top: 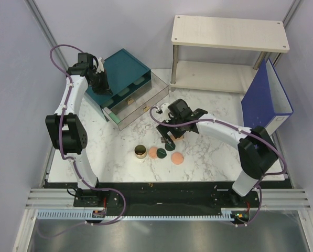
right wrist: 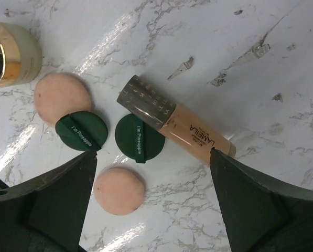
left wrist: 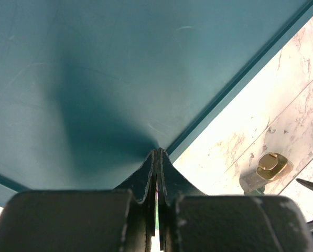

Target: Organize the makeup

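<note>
Lilac-grey walls box in a white marble worktop point(top: 119, 157). At its far right corner stands a pale two-tier shelf point(top: 229, 32). A big blue binder point(top: 265, 100) stands upright along the right edge, just beside the shelf. A teal drawer box point(top: 126, 68) sits at the far left corner with a clear drawer point(top: 140, 107) standing out from its front, gold handle point(left wrist: 271, 164) showing.

The left gripper point(top: 104, 84) points down at the box's teal top, its fingers pressed together with nothing between them. I cannot tell if the tips actually touch the lid. The right gripper point(right wrist: 152, 153) hangs low over the near middle of the worktop, jaws spread wide and holding nothing. From above, it hides part of the makeup beneath it.

Under those jaws lies a clear tube point(right wrist: 180, 123) of beige foundation with a dark cap, slanted on the marble. Off to the left stands a gold-lidded jar point(top: 140, 152). Two peach-pink discs lie flat, one point(right wrist: 62, 97) near the jar and the other point(right wrist: 119, 190) toward the near edge. Two dark green makeup puffs sit side by side between them. One point(right wrist: 82, 131) overlaps the rim of the disc by the jar, and the other point(right wrist: 139, 138) lies just beside the tube's cap.
</note>
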